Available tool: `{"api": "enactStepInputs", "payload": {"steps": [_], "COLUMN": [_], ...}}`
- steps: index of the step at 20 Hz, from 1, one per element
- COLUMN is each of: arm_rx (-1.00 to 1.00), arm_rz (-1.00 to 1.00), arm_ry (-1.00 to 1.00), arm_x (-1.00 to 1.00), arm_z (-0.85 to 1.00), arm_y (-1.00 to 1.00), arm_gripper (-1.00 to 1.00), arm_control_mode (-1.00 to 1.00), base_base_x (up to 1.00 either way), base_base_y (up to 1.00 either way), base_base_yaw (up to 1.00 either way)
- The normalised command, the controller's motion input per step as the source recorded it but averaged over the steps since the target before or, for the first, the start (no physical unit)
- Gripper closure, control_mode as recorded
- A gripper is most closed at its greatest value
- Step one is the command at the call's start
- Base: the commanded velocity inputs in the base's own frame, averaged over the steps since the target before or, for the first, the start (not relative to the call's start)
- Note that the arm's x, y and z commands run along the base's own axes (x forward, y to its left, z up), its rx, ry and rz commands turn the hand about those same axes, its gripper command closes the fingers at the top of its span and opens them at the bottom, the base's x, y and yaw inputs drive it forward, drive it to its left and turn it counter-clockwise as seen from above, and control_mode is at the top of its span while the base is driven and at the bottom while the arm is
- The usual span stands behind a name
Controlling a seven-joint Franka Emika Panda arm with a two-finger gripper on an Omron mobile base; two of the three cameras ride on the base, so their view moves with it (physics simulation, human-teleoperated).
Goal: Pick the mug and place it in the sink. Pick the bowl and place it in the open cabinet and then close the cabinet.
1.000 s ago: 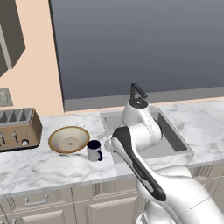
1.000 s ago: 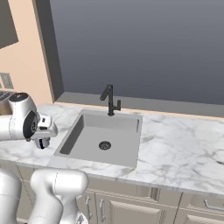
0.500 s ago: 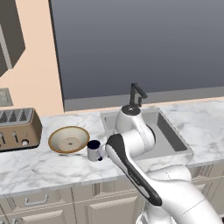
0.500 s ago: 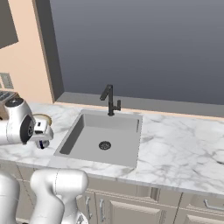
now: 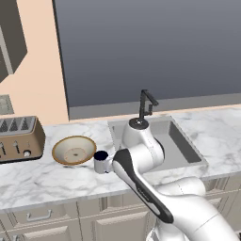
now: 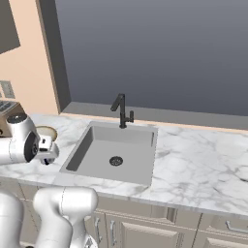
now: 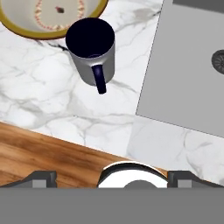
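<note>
The mug [image 7: 91, 49] stands upright on the marble counter, light grey with a dark inside, its handle [image 7: 100, 80] turned toward the counter's front. In the left base view the mug [image 5: 100, 160] sits between the bowl [image 5: 74, 149] and the sink [image 5: 181, 141]. My gripper [image 7: 112, 180] hangs open above the counter a little in front of the mug, with nothing between its fingers. From the left base view the gripper [image 5: 109, 164] is right beside the mug. The tan bowl [image 7: 50, 15] lies just behind the mug. A corner of the cabinet [image 5: 12, 42] shows at the upper left.
A toaster [image 5: 19, 139] stands left of the bowl. The black faucet [image 5: 147, 106] rises behind the sink, whose drain [image 6: 116, 161] is dark and round. The counter's front edge runs close under my hand, with wooden floor [image 7: 39, 153] beyond it.
The arm has swung left from over the sink's edge, bringing the hand down beside the mug. Mug and bowl have not moved, and the jaws stay open.
</note>
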Motion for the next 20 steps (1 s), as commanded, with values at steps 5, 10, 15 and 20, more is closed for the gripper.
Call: {"api": "enactStepInputs", "payload": {"steps": [5,10,15,20], "arm_rx": [0.03,0.03,0.00,0.00], "arm_rz": [0.00,0.00,0.00,0.00], "arm_ry": [0.00,0.00,0.00,-0.01], "arm_x": [0.12,0.12,0.14,0.16], "arm_z": [-0.15,-0.22,-0.18,-0.06], "arm_y": [0.01,0.07,0.09,0.04], "arm_gripper": [-1.00,-1.00,-1.00,-1.00], "arm_control_mode": [-1.00,-1.00,-1.00,-1.00], "base_base_x": [0.00,0.00,0.00,0.00], "base_base_y": [0.00,0.00,0.00,0.00], "base_base_yaw": [0.00,0.00,0.00,0.00]}}
